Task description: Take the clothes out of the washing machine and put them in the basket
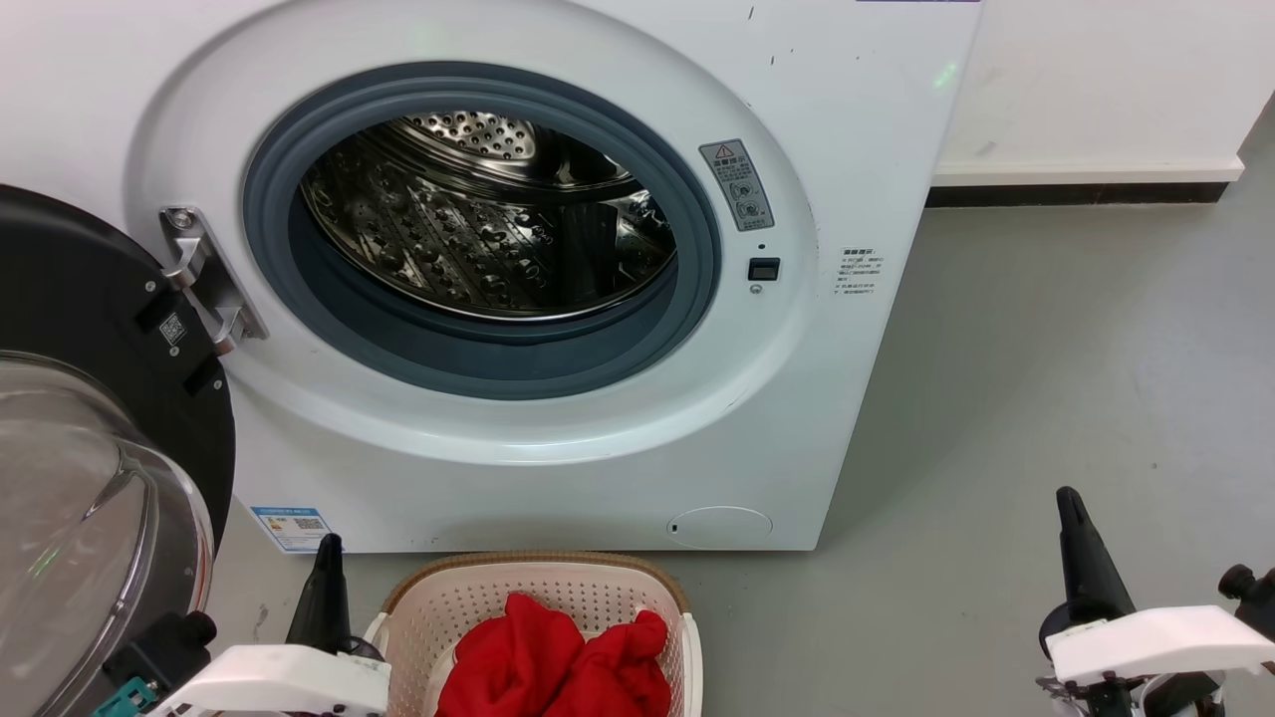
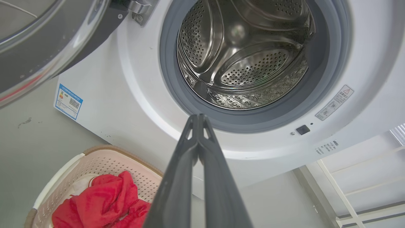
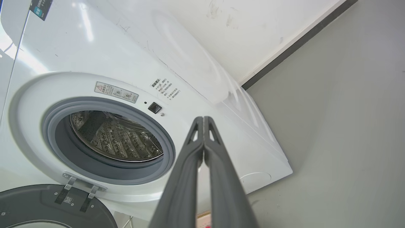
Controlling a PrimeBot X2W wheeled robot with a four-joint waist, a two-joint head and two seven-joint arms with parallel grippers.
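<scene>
Clothes (image 1: 558, 662) heaped in basket (image 1: 468, 597), cropped below | door (image 1: 90, 299) cut off left

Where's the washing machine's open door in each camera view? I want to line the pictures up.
Head view: the door hangs open at the left edge.
Left wrist view: the door crosses the top left corner.
Right wrist view: the door lies in the bottom left corner.
Shared landmark: the grey-rimmed porthole, with the door's hinge beside it in every view.
</scene>
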